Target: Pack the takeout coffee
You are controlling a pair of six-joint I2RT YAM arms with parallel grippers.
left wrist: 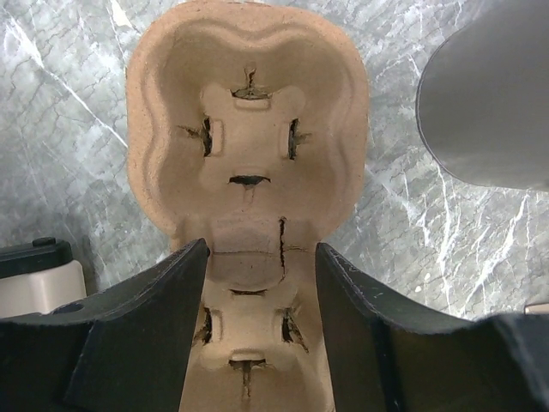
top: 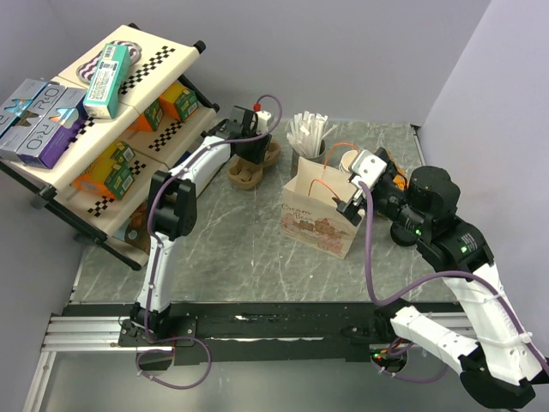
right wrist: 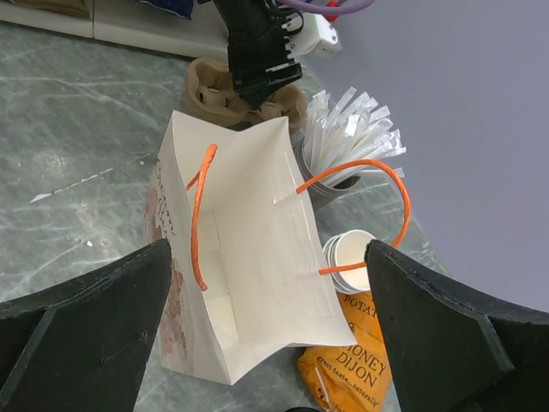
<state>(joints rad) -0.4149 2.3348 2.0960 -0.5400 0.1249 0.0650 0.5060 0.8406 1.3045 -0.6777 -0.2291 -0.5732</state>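
The takeout coffee is hidden or out of view. A white paper bag point(top: 319, 215) with orange handles stands open mid-table; its inside point(right wrist: 257, 249) looks empty. My right gripper point(top: 360, 184) is open wide just above the bag's right rim, and its fingers frame the bag's mouth in the right wrist view point(right wrist: 270, 292). My left gripper point(top: 250, 137) is open at the back over a brown pulp cup carrier point(top: 244, 174). In the left wrist view its fingers point(left wrist: 146, 318) straddle the near part of the empty carrier point(left wrist: 249, 129).
A grey cup of white straws point(top: 309, 133) and a stack of white paper cups point(top: 341, 160) stand behind the bag. An orange chip bag point(right wrist: 352, 360) lies to the bag's right. A tilted shelf of boxes point(top: 94, 112) fills the back left.
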